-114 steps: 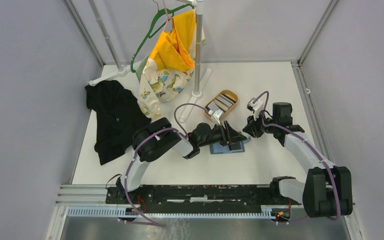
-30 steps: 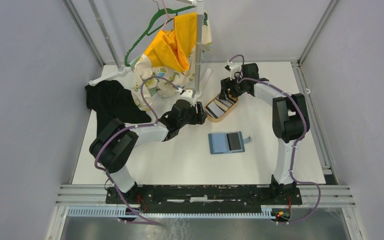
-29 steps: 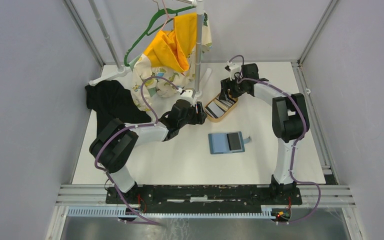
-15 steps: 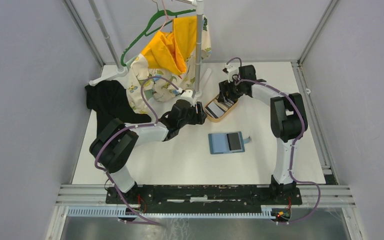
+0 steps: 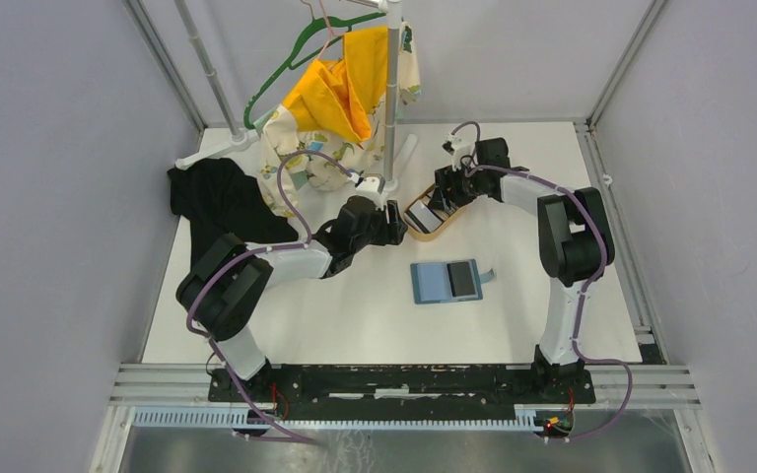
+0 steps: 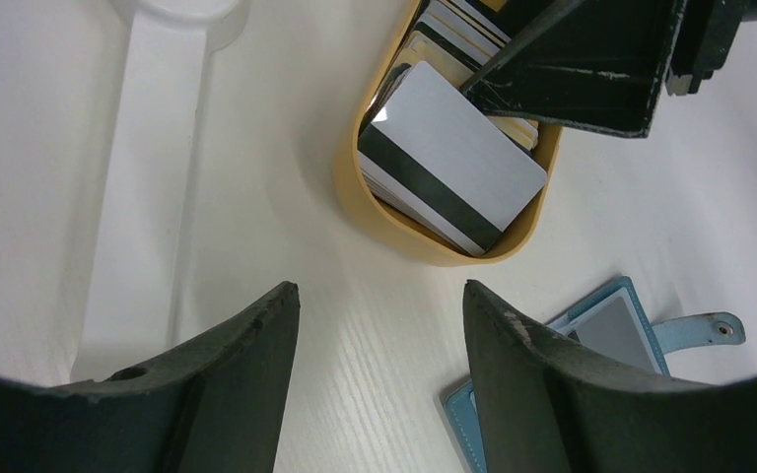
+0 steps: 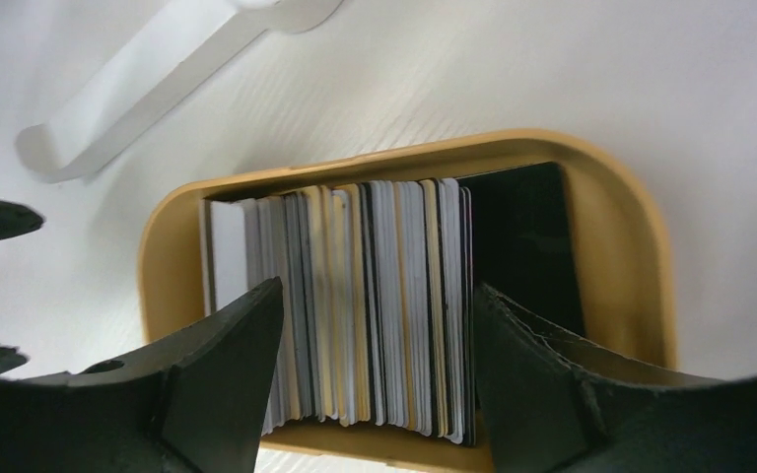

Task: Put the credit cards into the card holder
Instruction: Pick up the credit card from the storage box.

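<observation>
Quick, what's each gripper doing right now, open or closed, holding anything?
Left gripper: open, empty.
Right gripper: open, empty, over the credit cards.

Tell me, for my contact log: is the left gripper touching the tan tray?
Apart. The left wrist view shows a strip of white table between the open left gripper and the tan tray.

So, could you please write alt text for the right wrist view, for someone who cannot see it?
The open right pincer hangs over a tan oval tray packed with credit cards standing on edge, its dark fingers spread wide in the foreground. The tray rests on a white table.
</observation>
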`<state>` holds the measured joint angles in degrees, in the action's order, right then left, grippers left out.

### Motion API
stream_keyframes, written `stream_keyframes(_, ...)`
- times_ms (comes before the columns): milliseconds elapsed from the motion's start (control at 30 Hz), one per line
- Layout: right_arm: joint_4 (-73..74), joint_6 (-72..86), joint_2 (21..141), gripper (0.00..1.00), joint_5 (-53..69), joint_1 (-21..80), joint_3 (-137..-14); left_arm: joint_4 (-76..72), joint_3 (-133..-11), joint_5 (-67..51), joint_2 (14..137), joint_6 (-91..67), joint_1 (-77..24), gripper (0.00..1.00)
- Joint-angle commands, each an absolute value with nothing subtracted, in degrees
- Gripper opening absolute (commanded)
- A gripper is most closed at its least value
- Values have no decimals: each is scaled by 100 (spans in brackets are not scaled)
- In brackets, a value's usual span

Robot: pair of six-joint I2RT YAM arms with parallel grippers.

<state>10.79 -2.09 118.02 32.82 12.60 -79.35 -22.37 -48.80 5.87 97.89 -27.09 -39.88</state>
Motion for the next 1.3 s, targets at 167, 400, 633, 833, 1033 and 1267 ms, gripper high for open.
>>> stream_keyframes(167,456,1000,11413,65,4280,1163,-7055,-2432,-4944,816,9696,-2452,-3990,68)
stream_keyframes(400,222,1524,11321,64,4653,1155,-6914,-2452,-4913,883,9662,-2452,-3993,68)
stream_keyframes(633,481,1586,11201,62,4582,1154,-6987,-2461,-4920,876,9688,-2452,-3991,64)
stream_keyframes(833,717,1468,11218,60,4573,1159,-7097,-2377,-5061,687,9848,-2420,-3995,61)
stream_keyframes(1033,694,1398,11275,65,4879,1158,-7166,-2259,-5238,519,10046,-2413,-3990,63)
stream_keyframes(1267,548,1502,11234,69,5208,1159,-7146,-1899,-5518,585,10297,-2461,-3991,55)
